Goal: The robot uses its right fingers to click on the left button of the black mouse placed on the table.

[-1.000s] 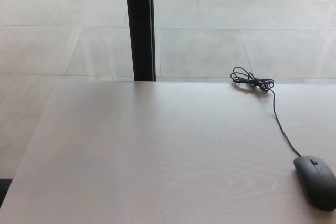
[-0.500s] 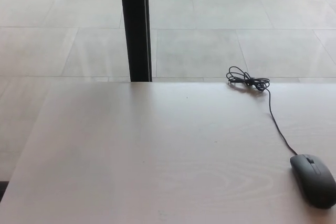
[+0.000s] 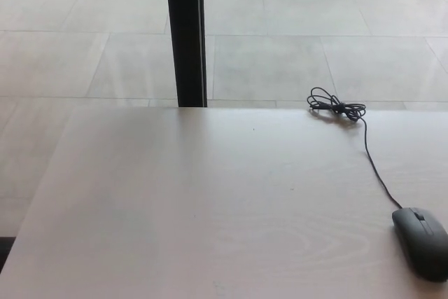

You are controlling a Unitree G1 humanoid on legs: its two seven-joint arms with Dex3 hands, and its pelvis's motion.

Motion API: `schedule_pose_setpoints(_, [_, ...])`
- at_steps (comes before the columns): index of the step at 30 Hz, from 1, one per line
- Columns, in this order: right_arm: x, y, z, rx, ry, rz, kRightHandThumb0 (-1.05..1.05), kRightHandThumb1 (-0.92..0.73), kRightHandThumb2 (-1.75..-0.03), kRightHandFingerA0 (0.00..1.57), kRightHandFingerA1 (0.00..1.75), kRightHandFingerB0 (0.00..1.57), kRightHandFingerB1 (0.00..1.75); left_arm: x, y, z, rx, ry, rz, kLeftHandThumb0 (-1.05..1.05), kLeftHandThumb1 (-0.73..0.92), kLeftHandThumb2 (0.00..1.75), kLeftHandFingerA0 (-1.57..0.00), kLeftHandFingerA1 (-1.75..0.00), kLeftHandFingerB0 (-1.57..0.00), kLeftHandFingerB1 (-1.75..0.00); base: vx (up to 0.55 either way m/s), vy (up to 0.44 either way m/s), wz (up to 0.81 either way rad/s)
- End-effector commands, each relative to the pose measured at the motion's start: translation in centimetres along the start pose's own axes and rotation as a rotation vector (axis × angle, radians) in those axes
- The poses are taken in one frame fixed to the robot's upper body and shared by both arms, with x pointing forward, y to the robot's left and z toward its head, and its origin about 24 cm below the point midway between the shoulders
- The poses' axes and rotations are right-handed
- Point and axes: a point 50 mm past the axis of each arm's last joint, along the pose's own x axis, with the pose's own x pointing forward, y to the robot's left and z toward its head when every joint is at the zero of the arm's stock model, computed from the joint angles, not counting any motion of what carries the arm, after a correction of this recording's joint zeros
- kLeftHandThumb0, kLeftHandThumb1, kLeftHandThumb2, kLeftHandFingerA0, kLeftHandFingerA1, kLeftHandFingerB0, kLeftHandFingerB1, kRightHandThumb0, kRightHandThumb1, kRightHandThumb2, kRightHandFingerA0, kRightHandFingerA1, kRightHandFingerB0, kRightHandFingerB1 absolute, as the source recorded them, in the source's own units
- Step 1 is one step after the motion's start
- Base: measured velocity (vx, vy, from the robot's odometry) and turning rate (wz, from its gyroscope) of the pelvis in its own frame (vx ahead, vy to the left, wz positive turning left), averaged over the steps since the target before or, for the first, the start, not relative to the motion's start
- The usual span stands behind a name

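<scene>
Taking the black post (image 3: 186,33) as the landmark, everything else falls to its right or below it. The post stands upright on the pale tiled floor (image 3: 70,54), just behind the far edge of the light wooden table (image 3: 175,208), a little left of the table's middle. The table spreads out below the post and fills the lower part of the head view, its near left corner cut off by the picture's edge. Well to the right of the post, close to the table's far edge, lies a small tangled bundle of the black cable (image 3: 337,108). From that bundle the cable runs down and to the right across the tabletop in a gentle curve, ending at the black mouse (image 3: 422,241). The mouse sits far to the right of the post and much nearer the robot, almost at the right edge of the picture, with its wheel end pointing up toward the cable and its body touching the table. Neither robot hand shows in this view, so whether their fingers are spread or pressed together cannot be told.
</scene>
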Motion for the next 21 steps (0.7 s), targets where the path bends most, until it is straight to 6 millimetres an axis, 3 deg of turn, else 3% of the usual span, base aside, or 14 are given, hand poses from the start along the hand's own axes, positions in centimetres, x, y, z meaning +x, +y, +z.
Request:
schedule_pose_setpoints(1, [0.7,8.7,5.9,-0.223,-0.202,0.311,-0.55,-0.50,-0.91,0.35,0.57,0.18,0.45,0.0,-2.5,0.1,-0.074,-0.009,-0.134,-0.62,0.75,0.99,-0.27,-0.56,-0.20,-0.47,0.00,0.000,0.00])
schedule_pose_setpoints(2, [0.7,8.8,5.9,-0.227,-0.201,0.313,-0.55,-0.50,-0.91,0.35,0.57,0.18,0.45,0.0,-2.5,0.1,-0.075,-0.009,-0.135,-0.62,0.75,0.99,-0.27,-0.56,-0.20,-0.47,0.00,0.000,0.00])
schedule_pose_setpoints(3, [0.4,9.8,5.0,-0.255,-0.193,0.380,-0.55,-0.68,-0.60,0.36,0.43,0.29,0.32,-0.1,-2.5,-0.3,-0.064,0.008,-0.142,-0.63,0.74,0.99,-0.25,-0.56,-0.19,-0.47,0.00,0.000,0.00])
schedule_pose_setpoints(4, [0.3,10.5,4.6,-0.281,-0.190,0.404,-0.59,-0.67,-0.61,0.36,0.43,0.29,0.32,-0.2,-2.5,-0.4,-0.051,0.017,-0.132,-0.60,0.92,0.67,-0.31,-0.48,-0.26,-0.35,0.00,0.000,0.00])
schedule_pose_setpoints(5, [0.4,10.6,4.6,-0.284,-0.190,0.405,-0.59,-0.67,-0.61,0.36,0.43,0.29,0.32,-0.1,-2.6,-0.3,-0.051,0.017,-0.132,-0.60,0.92,0.67,-0.31,-0.48,-0.26,-0.35,0.00,0.000,0.00])
schedule_pose_setpoints(6, [-0.3,12.1,3.5,-0.341,-0.174,0.480,-0.65,-0.67,-0.61,0.41,0.42,0.32,0.31,-0.2,-2.4,-0.8,-0.046,0.032,-0.127,-0.62,0.75,0.99,-0.27,-0.55,-0.21,-0.48,0.00,0.000,0.00])
schedule_pose_setpoints(7, [-0.6,12.7,3.0,-0.357,-0.157,0.507,-0.65,-0.66,-0.60,0.41,0.42,0.32,0.30,-0.2,-2.4,-0.9,-0.041,0.034,-0.121,-0.59,0.92,0.67,-0.34,-0.48,-0.27,-0.35,0.00,0.000,0.00])
schedule_pose_setpoints(12, [-1.9,14.6,1.4,-0.427,-0.108,0.602,-0.64,-0.68,-0.61,0.39,0.41,0.31,0.30,-0.2,-2.2,-1.0,-0.032,0.040,-0.115,-0.61,0.90,0.67,-0.36,-0.49,-0.28,-0.35,0.00,0.000,0.00])
schedule_pose_setpoints(15, [-2.7,15.5,0.0,-0.466,-0.084,0.662,-0.64,-0.66,-0.62,0.36,0.43,0.29,0.32,-0.1,-2.2,-1.0,-0.013,0.041,-0.121,-0.60,0.92,0.67,-0.35,-0.49,-0.27,-0.35,0.00,0.000,0.00])
schedule_pose_setpoints(16, [-2.8,15.7,-0.4,-0.486,-0.076,0.676,-0.56,-0.50,-0.92,0.34,0.57,0.17,0.46,-0.2,-2.2,-0.9,-0.004,0.037,-0.128,-0.61,0.92,0.67,-0.35,-0.51,-0.27,-0.36,0.00,0.000,0.00])
schedule_pose_setpoints(18, [-3.0,15.9,-0.7,-0.481,-0.057,0.689,-0.56,-0.50,-0.92,0.33,0.57,0.17,0.45,-0.2,-2.2,-0.9,0.001,0.042,-0.128,-0.61,0.91,0.67,-0.35,-0.50,-0.28,-0.36,0.00,0.000,0.00])
schedule_pose_setpoints(19, [-3.0,16.1,-1.0,-0.490,-0.053,0.691,-0.61,-0.66,-0.59,0.37,0.43,0.31,0.32,-0.2,-2.2,-0.9,0.005,0.045,-0.126,-0.60,0.91,0.67,-0.36,-0.51,-0.28,-0.36,0.00,0.000,0.00])
schedule_pose_setpoints(20, [-3.2,16.4,-1.6,-0.513,-0.045,0.694,-0.63,-0.65,-0.60,0.38,0.43,0.32,0.32,-0.2,-2.2,-0.9,0.007,0.046,-0.133,-0.61,0.91,0.67,-0.35,-0.48,-0.27,-0.35,0.00,0.000,0.00])
schedule_pose_setpoints(21, [-3.3,16.5,-1.9,-0.537,-0.042,0.700,-0.61,-0.51,-0.92,0.36,0.57,0.21,0.45,-0.2,-2.2,-0.9,0.013,0.047,-0.131,-0.60,0.91,0.67,-0.36,-0.49,-0.28,-0.35,0.00,0.000,0.00])
